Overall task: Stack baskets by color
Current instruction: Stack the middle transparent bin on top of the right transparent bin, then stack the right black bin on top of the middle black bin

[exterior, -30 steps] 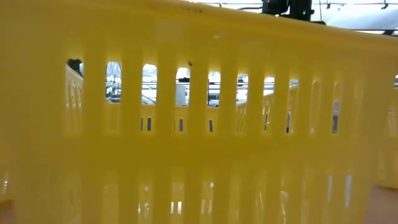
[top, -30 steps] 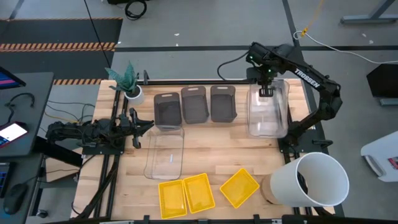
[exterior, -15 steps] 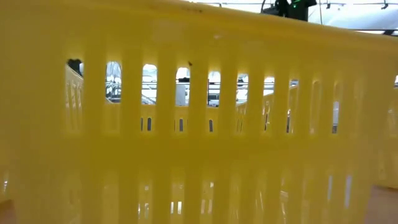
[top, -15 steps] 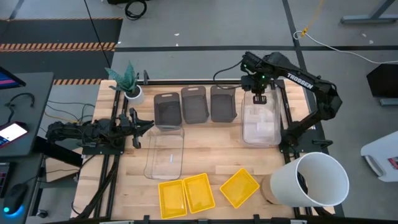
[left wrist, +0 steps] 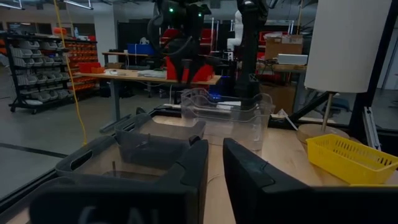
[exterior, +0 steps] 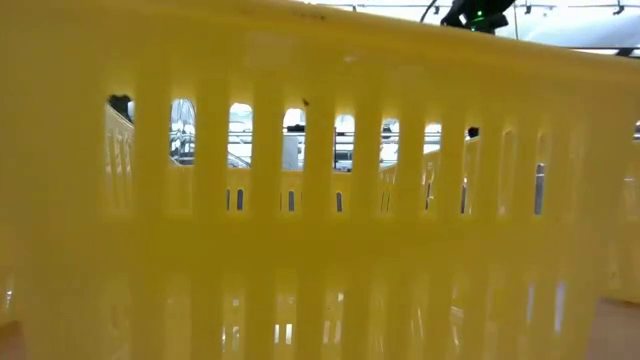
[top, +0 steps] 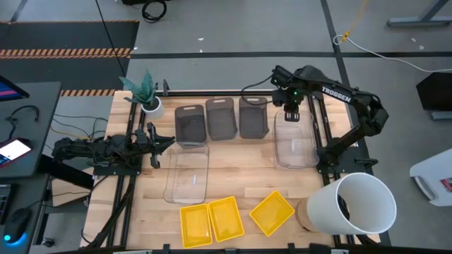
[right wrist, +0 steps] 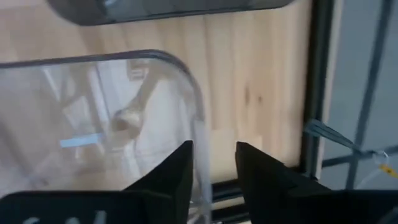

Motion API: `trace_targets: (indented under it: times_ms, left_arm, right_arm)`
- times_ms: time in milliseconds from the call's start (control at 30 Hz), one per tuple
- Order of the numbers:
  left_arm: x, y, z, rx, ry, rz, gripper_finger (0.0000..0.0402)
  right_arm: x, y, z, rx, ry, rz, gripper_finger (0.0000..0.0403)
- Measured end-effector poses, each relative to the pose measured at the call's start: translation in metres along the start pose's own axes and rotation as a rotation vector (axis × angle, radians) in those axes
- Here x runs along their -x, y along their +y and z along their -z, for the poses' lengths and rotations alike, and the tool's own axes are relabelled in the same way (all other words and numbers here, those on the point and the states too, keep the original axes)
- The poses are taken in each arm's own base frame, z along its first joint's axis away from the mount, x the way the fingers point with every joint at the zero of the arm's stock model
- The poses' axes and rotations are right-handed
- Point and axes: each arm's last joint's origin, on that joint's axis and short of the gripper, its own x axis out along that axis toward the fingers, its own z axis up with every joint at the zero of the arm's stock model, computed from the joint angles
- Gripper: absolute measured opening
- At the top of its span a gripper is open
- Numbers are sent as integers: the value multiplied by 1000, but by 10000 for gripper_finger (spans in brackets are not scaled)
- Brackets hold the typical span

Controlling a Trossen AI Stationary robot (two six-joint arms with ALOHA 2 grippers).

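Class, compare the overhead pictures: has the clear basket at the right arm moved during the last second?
Yes. The clear basket at the right pincer has shifted left, toward the row of dark grey baskets, and away from the white lamp.

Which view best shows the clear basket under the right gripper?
The high view: the whole clear basket shows, with the right gripper at its far rim. The right wrist view shows one rounded corner, the left wrist view shows it far off, and the low view is blocked by a yellow basket.
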Motion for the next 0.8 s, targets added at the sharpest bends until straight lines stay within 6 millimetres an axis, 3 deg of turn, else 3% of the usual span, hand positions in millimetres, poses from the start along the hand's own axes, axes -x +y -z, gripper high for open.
trace_targets:
  times_ms: [367,567,800]
  left_arm:
    - [0,0,0,0,1,0,52]
    - [0,0,0,0,0,-1,59]
    - [0,0,0,0,0,-1,52]
  right_arm:
    - [15,-4,-20,-170,-197,57,166]
    - [18,7,-38,-163,-315,45,165]
    - [5,29,-61,-176,-299,15,165]
